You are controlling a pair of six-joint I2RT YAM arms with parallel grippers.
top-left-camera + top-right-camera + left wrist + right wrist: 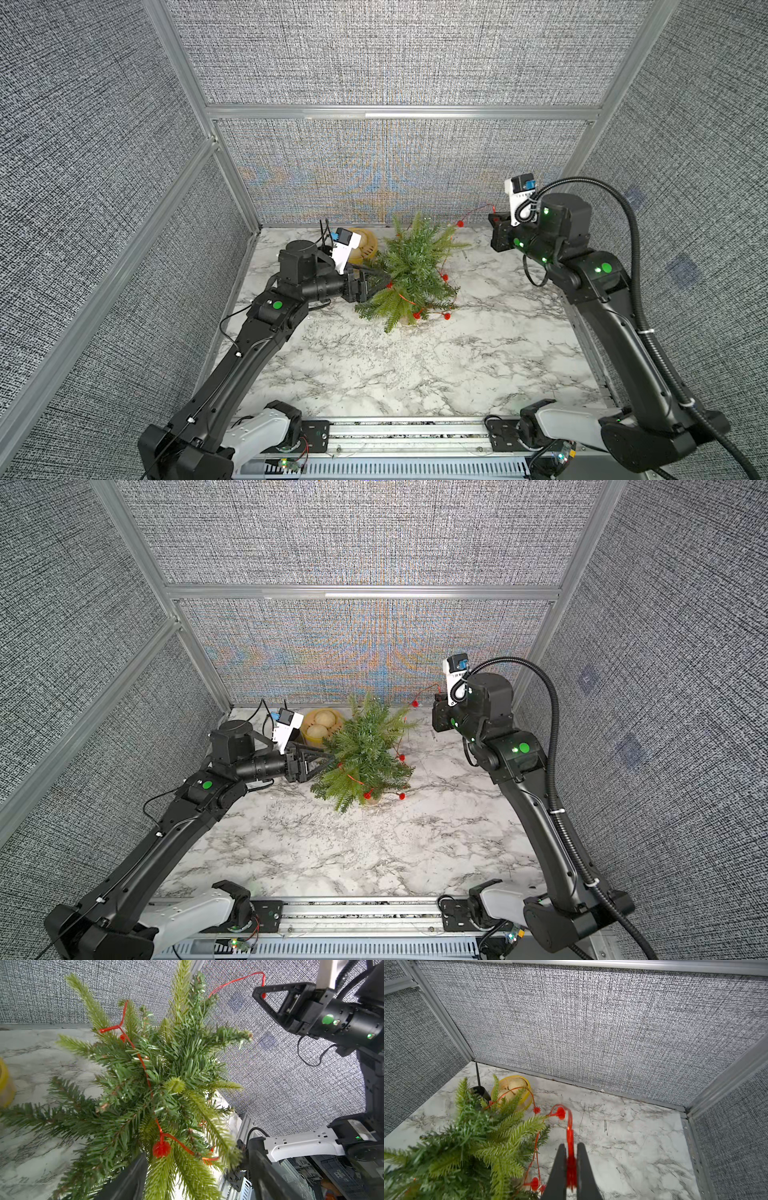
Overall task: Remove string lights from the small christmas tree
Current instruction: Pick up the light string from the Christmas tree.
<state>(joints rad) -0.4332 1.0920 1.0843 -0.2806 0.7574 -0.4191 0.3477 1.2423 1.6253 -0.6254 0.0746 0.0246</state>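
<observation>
The small christmas tree (pixel 409 270) (pixel 365 750) stands at the back middle of the marble table, green with a tan base. The string lights (pixel 460 223) (pixel 414 703), a thin red wire with round red bulbs, wind through its branches (pixel 161 1149) and run up to the right. My right gripper (pixel 493 216) (pixel 437 697) (pixel 262 994) hangs raised to the right of the tree. It is shut (pixel 571 1147) on the wire at a red bulb. My left gripper (pixel 376 279) (pixel 322 760) (pixel 197 1153) is open at the tree's left side, with lower branches between its fingers.
A yellow bowl (pixel 365 243) (pixel 322 725) (pixel 512 1088) holding round tan items sits behind the tree to the left, close to the left wrist. Grey fabric walls (pixel 374 174) with aluminium frames enclose the table at the back and on both sides.
</observation>
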